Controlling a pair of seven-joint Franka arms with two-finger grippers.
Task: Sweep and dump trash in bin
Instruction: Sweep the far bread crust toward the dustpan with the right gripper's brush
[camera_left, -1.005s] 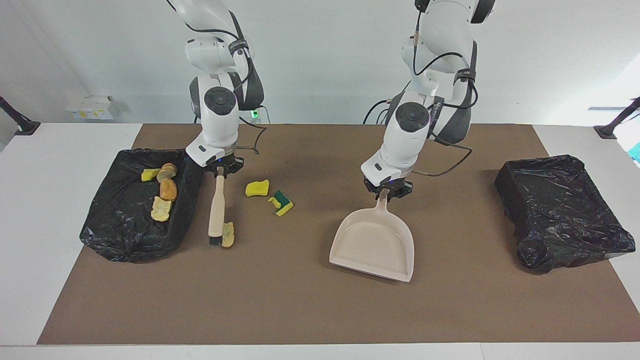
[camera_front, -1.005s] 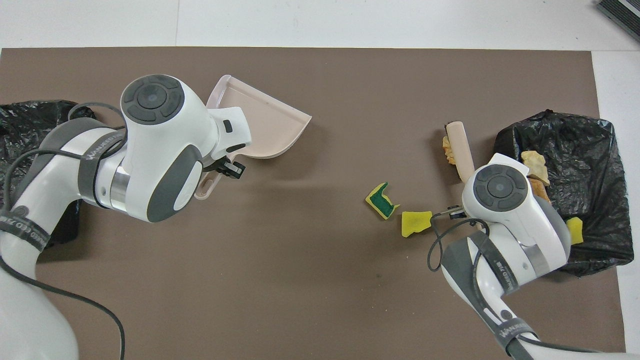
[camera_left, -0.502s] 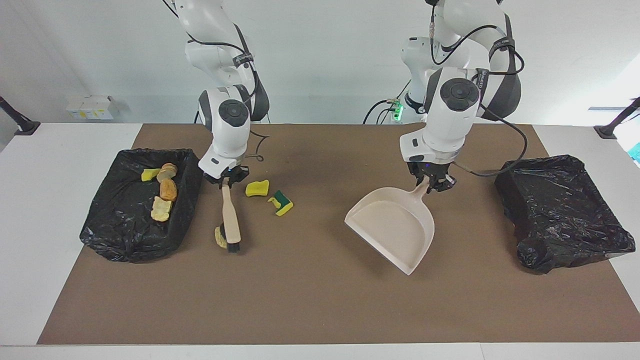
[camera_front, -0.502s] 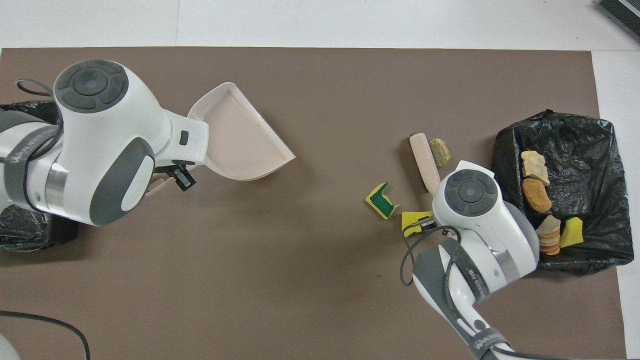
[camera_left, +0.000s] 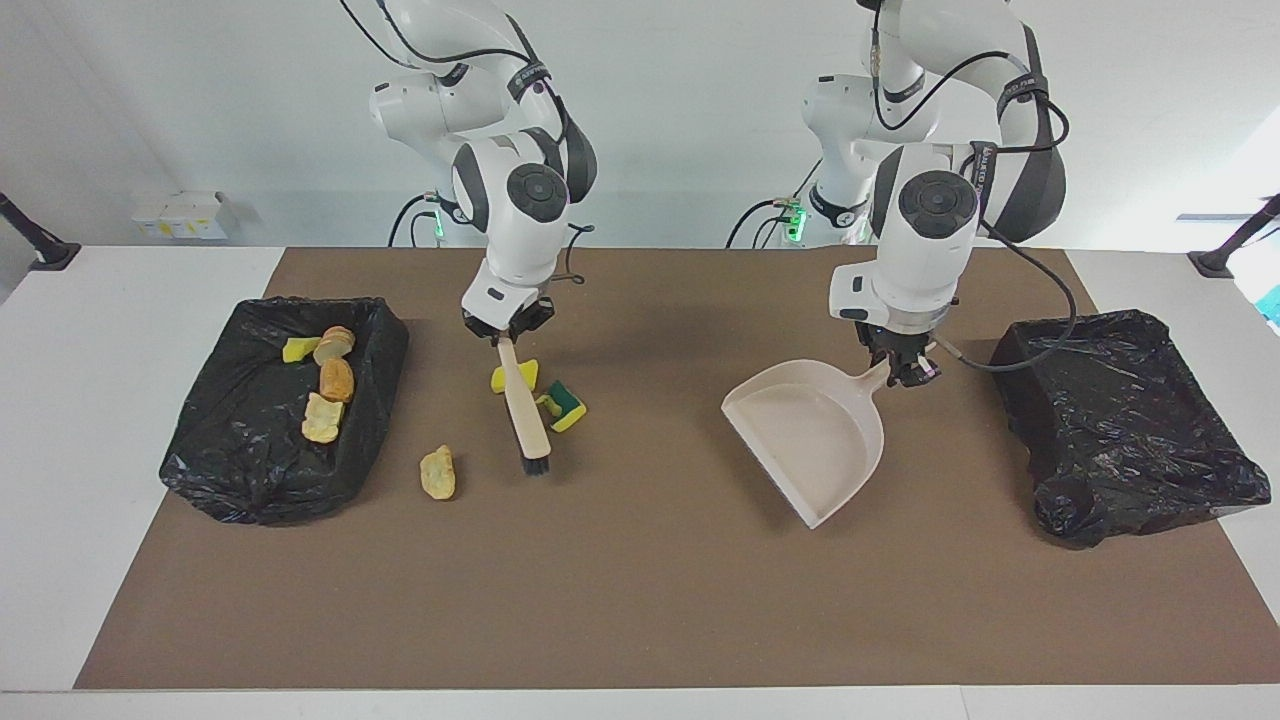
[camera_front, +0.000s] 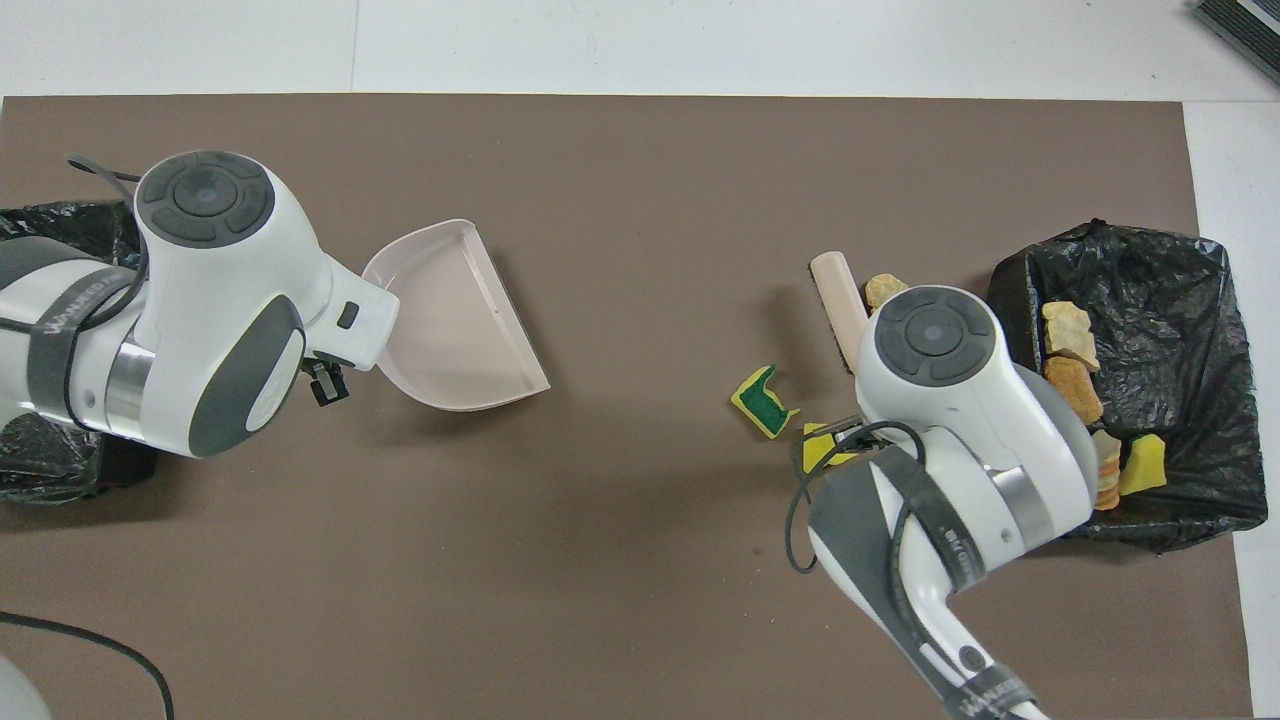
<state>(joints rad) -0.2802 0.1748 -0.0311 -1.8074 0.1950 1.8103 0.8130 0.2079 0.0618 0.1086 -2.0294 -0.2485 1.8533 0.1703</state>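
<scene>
**Brush vs. loose scraps: which side each lies on**

Right gripper (camera_left: 505, 335) is clamped on the top of the brush (camera_left: 525, 410) handle. The brush's long axis runs from the gripper away from the robots, bristles at the farther end, low over the mat (camera_left: 640, 600). I cannot tell whether they touch it.

Left gripper (camera_left: 905, 372) is clamped on the dustpan (camera_left: 810, 440) handle. The pan sits well apart from the scraps, toward the left arm's end, and its open lip faces them.

Three scraps are loose on the mat:
- bread scrap (camera_left: 438, 472): near the bristles but apart from them, toward the right arm's end.
- yellow sponge (camera_left: 513, 377): on the mat below the raised handle, partly hidden by it.
- green-backed sponge (camera_left: 563, 405): just beside the handle, toward the dustpan.

Four more scraps already lie in the bin (camera_left: 260, 480) at the right arm's end. The second bin (camera_left: 1130, 430) at the left arm's end shows nothing inside.

My judgement: a push toward the pan suits the green-backed sponge as it lies. The bread scrap is on the wrong side of the bristles, so I would have to carry the brush round it first. The right arm is the nearer one for all three; the left arm should bring the pan closer.
</scene>
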